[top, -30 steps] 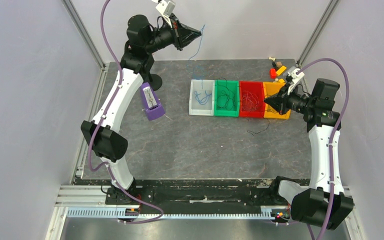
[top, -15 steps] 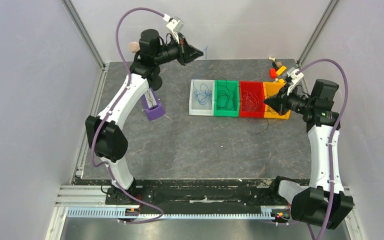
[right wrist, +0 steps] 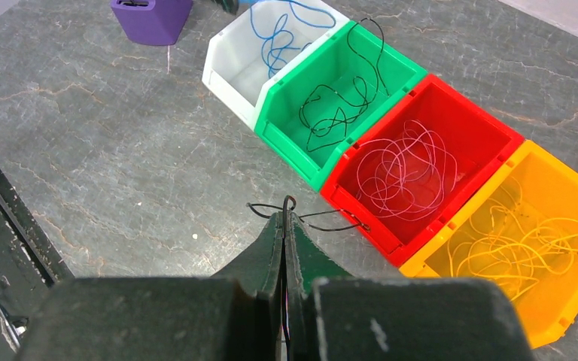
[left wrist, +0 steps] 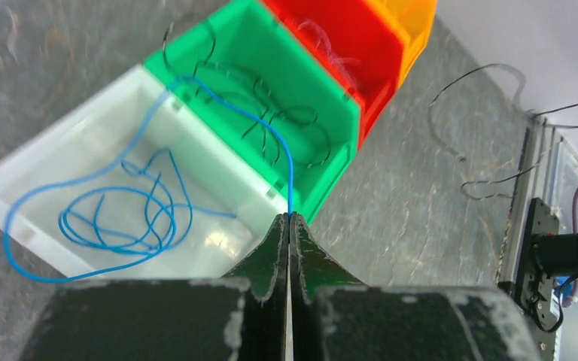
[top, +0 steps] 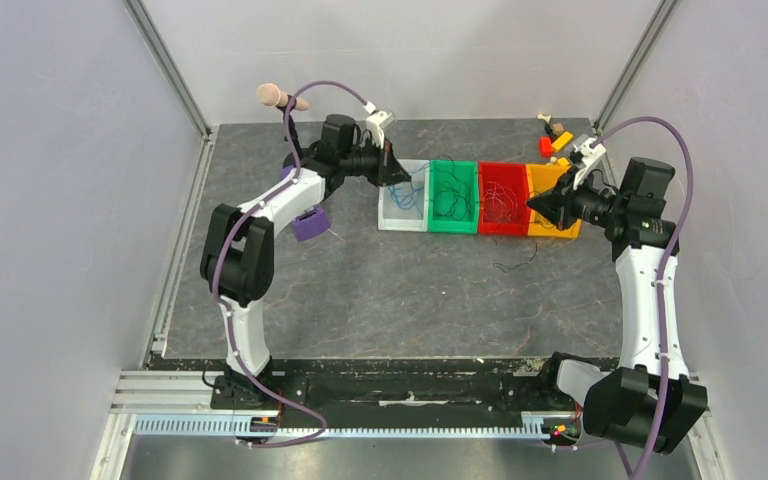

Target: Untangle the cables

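My left gripper [top: 401, 178] is shut on a blue cable [left wrist: 120, 218]. The cable's coil lies in the white bin [left wrist: 15, 188], and one strand rises over the green bin's corner to my fingertips in the left wrist view [left wrist: 290, 216]. My right gripper [top: 532, 201] is shut on a thin black cable [right wrist: 323, 218], which loops out of the tips [right wrist: 286, 214]. Its rest hangs to the table [top: 515, 262] in front of the red bin [top: 503, 230]. Black cables lie in the green bin [right wrist: 331, 105], pink-purple ones in the red bin, and yellow ones in the orange bin [right wrist: 512, 241].
The four bins stand side by side across the back middle of the grey table. A purple metronome [top: 310, 225] lies left of the white bin. Small toys [top: 557, 135] sit in the back right corner. A wooden peg [top: 272, 96] stands at the back left.
My left arm has come down from high at the back to the white bin's edge, and the blue cable's coil now lies in that bin. The right arm has not moved.
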